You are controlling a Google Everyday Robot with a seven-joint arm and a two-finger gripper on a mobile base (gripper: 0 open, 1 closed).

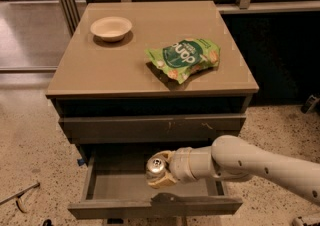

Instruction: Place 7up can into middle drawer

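Note:
The 7up can (pixel 155 166), silver with a shiny pull-tab top, is held tipped, its top toward the camera, in my gripper (pixel 161 171) over the inside of the open middle drawer (pixel 115 186). My pale arm reaches in from the right, and the gripper's fingers are closed around the can's sides. The can sits near the middle of the drawer, just above its flat grey floor; I cannot tell if it touches. The drawer is pulled out toward the camera, with its plain front panel (pixel 155 206) at the bottom of the view.
The cabinet's tan top (pixel 100 65) carries a pale bowl (pixel 111 27) at the back left and a green snack bag (pixel 185 57) at the right. A shut scratched drawer front (pixel 150 127) sits above the open drawer. Speckled floor surrounds the cabinet.

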